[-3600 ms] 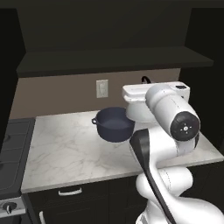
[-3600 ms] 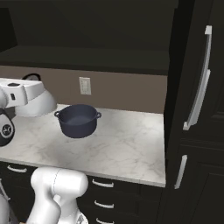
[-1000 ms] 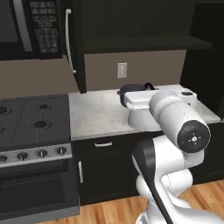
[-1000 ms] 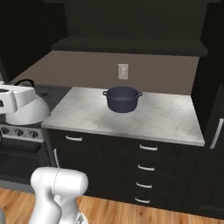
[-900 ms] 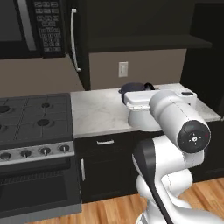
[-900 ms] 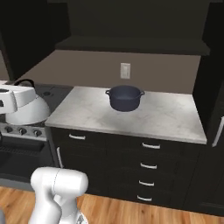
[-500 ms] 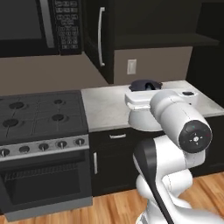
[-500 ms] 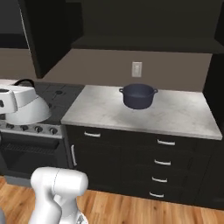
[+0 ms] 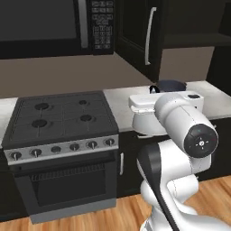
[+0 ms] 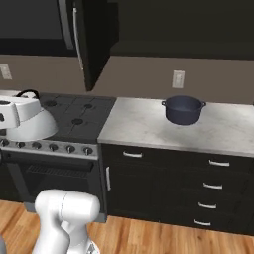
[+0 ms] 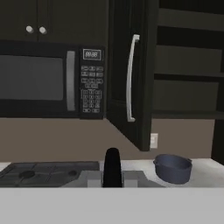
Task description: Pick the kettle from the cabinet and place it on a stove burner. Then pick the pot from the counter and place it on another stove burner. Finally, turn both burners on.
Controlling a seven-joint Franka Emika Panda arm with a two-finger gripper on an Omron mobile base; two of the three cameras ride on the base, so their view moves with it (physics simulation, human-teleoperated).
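The white-silver kettle (image 10: 31,127) hangs in the air by the front of the black cooktop (image 9: 63,113). My gripper (image 11: 112,176) is shut on its black arched handle (image 11: 112,162). In the left base view the kettle (image 9: 143,122) sits under my white hand, right of the burners (image 9: 85,118). The dark blue-grey pot (image 10: 183,109) stands on the marbled counter (image 10: 144,121), far from the gripper; part of the pot (image 9: 171,85) shows behind the arm. The cabinet door (image 11: 127,78) stands open, above and right of the stove.
A black microwave (image 11: 39,81) with a keypad hangs over the stove. Silver knobs (image 9: 56,149) line the stove front above the oven door (image 9: 67,185). Dark drawers (image 10: 213,186) sit under the counter. The open door's edge juts out over the counter's left end.
The whole picture has shifted: the base has driven left, so the stove and microwave now sit in front. The kettle has stayed in the shut gripper; the pot has not moved on the counter.
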